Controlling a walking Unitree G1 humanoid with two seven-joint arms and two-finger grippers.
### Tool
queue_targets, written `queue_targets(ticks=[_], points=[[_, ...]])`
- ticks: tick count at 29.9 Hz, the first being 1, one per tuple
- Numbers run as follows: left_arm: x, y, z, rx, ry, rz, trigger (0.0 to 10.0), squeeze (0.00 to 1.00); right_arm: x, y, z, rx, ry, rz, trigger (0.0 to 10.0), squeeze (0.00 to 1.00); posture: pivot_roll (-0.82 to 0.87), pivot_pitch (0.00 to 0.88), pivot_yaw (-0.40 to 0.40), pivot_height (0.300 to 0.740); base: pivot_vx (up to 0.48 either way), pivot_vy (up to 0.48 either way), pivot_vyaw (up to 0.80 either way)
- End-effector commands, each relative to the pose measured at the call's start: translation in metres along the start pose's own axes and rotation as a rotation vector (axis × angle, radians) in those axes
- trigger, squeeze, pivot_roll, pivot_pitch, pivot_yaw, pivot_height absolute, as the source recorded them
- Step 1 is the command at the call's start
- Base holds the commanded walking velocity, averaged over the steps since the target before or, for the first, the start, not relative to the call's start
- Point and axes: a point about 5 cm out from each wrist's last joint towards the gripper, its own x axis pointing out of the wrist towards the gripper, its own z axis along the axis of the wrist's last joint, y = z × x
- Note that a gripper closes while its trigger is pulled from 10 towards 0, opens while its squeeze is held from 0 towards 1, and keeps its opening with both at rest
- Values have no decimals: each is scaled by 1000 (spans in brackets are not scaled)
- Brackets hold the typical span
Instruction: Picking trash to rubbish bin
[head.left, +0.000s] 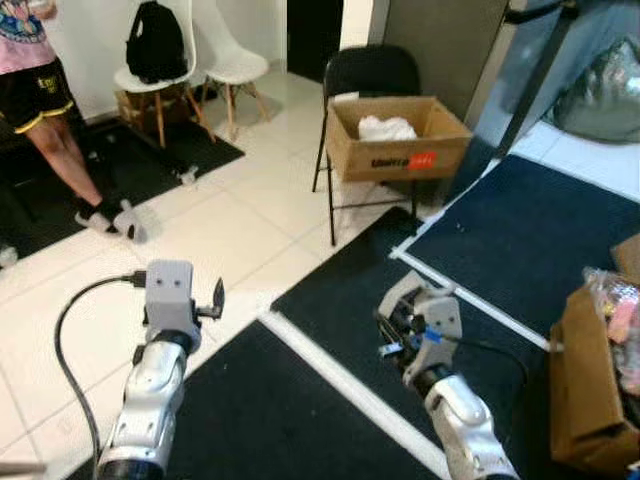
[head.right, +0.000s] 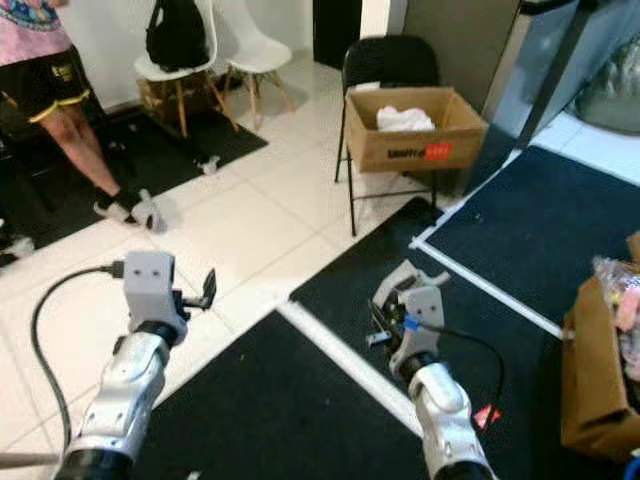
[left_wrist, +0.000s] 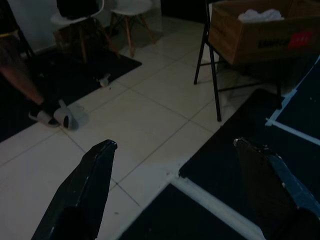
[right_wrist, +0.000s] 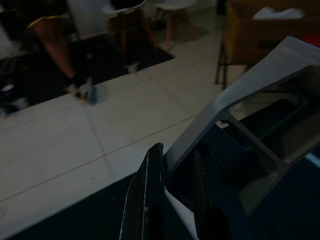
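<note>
Right gripper pinches one grey angular plastic piece above the dark mat. Left gripper hangs spread beside it. Behind: two white chairs, one cardboard box.

White floor tiles are bordered by dark mats. Two white chairs are set against the wall; a black folding chair is seen nearby.

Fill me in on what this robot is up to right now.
The robot stands at the edge of black floor mats, facing a cardboard box that sits on a black folding chair with something white inside. Its right gripper is shut on a grey plastic piece, apparently the trash it is carrying. Its left gripper is open and holds nothing. A person stands off to the left near two white chairs.
</note>
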Motion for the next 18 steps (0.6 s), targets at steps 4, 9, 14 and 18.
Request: queue_targets(ticks=[4, 9, 14, 18], points=[[0, 2, -2, 3, 6, 5, 10000, 0, 0, 4, -3, 17, 15, 17, 10000, 0, -15, 62, -21, 740, 266, 0, 0], [-2, 2, -3, 1, 10, 6, 10000, 0, 0, 3, -3, 23, 14, 10, 10000, 0, -17, 64, -19, 740, 266, 0, 0], [-2, 0, -4, 0, 13, 4, 10000, 0, 0, 2, -3, 24, 14, 5, 10000, 0, -17, 61, -18, 740, 264, 0, 0], [-1, -1, -3, 1, 11, 0, 10000, 0, 0, 2, -2, 27, 16, 1, 10000, 0, -15, 65, -17, 740, 264, 0, 0]])
